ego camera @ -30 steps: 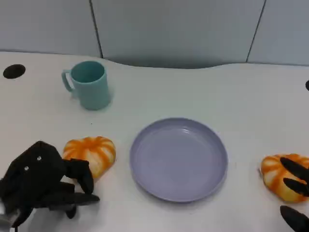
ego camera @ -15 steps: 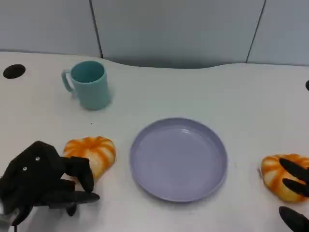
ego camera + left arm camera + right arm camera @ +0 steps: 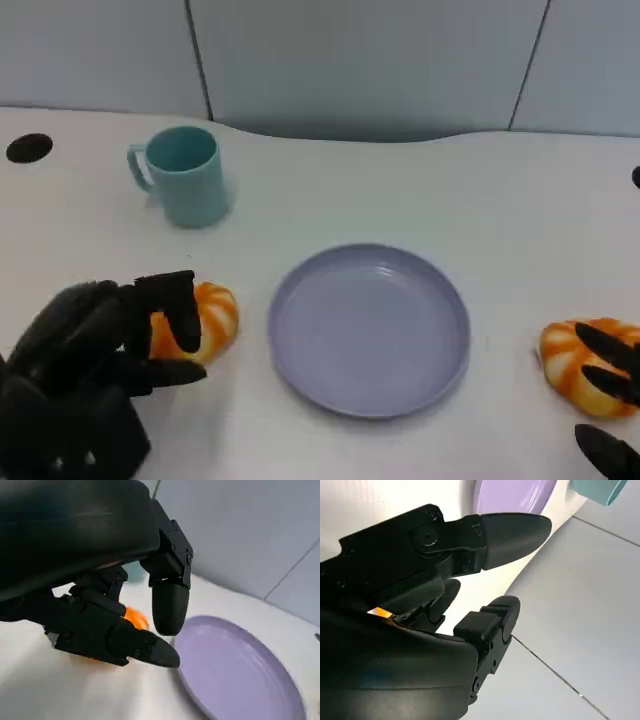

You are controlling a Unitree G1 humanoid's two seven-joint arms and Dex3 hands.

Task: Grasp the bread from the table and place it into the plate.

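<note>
Two black hands sit at the near edge of the bench (image 3: 520,190). The left hand (image 3: 95,360) has moved up and over the bread (image 3: 205,318) since a moment ago — before, it lay low beside it. Now its fingers (image 3: 172,305) are almost shut in front of the orange bun, but I cannot tell if they squeeze it yet. So I cannot say whether the grab has started. The right hand (image 3: 608,400) has not moved; its spread fingers rest on a second bun (image 3: 570,365) at the right edge and hold nothing. Next comes the purple plate (image 3: 300,340), just beside the bread, with nothing in it. Farther back stands a teal cup (image 3: 185,175) — well out of the way.
</note>
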